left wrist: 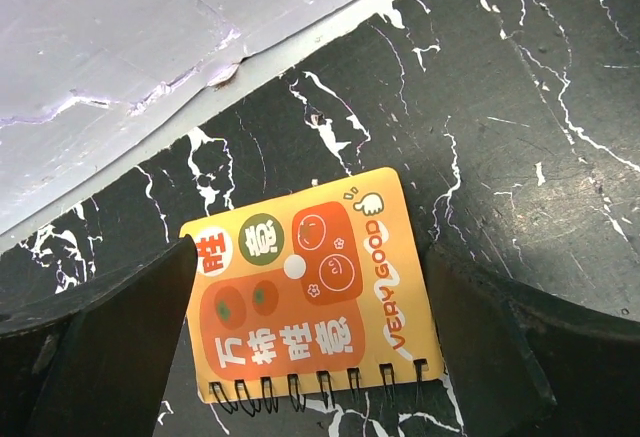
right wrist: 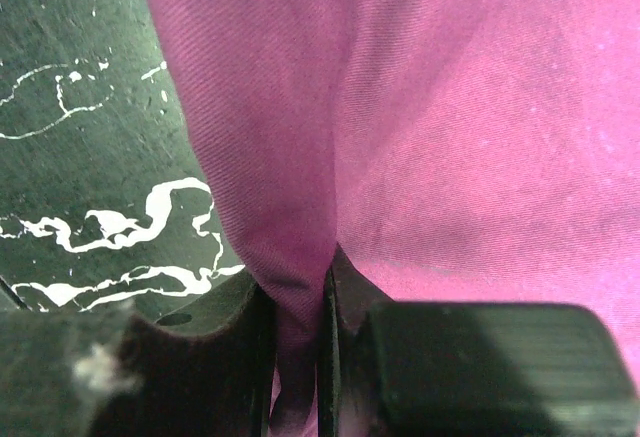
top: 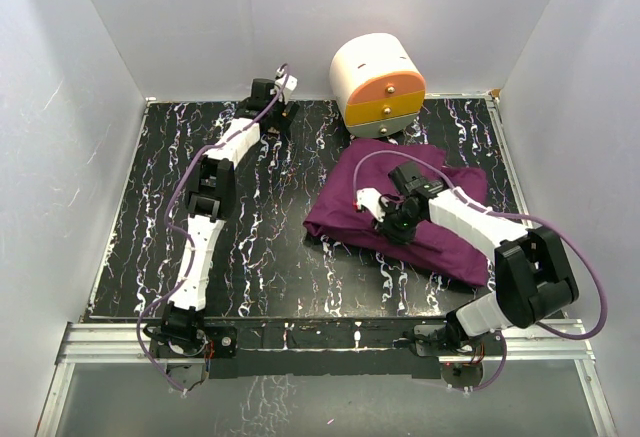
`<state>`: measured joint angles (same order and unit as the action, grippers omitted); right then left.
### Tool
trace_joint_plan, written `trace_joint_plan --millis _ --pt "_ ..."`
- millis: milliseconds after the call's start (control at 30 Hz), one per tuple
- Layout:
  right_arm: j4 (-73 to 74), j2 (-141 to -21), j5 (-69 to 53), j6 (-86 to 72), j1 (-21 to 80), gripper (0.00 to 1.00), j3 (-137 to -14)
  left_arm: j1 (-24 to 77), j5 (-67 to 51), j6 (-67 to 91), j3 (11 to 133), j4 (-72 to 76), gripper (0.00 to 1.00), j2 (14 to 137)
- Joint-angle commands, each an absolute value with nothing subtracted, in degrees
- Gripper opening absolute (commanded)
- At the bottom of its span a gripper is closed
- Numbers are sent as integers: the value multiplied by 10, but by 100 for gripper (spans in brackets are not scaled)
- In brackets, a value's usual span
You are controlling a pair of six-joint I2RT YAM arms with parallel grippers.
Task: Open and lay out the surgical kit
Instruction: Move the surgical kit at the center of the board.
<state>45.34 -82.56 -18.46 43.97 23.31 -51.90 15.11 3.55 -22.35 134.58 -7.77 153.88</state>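
The purple cloth (top: 440, 222) lies bundled on the right half of the black marbled table, wrapping the kit. The tray, forceps, tweezers, gauze and packets are hidden. My right gripper (top: 388, 219) sits at the middle of the cloth's near edge and is shut on a raised fold of it (right wrist: 290, 247). My left gripper (top: 285, 117) is open at the far edge of the table. In the left wrist view its fingers (left wrist: 100, 347) stand either side of a small orange spiral notebook (left wrist: 310, 292) lying flat.
A rounded white-and-orange drawer cabinet (top: 378, 85) stands at the back, just behind the cloth. White walls enclose the table on three sides; the back wall's foot (left wrist: 150, 87) is close to the left gripper. A metal rail runs along the near edge.
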Motion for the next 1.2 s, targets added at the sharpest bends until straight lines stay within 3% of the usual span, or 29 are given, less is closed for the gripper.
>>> trace_joint_plan --millis 0,300,733,1167 --pt "419 -845 -206 418 266 6 -526 146 38 -235 1335 -116 98 1524" --pt "416 -868 -212 419 338 0 -547 144 -85 -211 1199 -120 99 1343" --pt "423 -988 -241 440 473 0 -668 120 -28 -203 1010 -140 98 1136" --pt "420 -1096 -200 469 456 0 -779 110 12 -215 803 -117 98 950"
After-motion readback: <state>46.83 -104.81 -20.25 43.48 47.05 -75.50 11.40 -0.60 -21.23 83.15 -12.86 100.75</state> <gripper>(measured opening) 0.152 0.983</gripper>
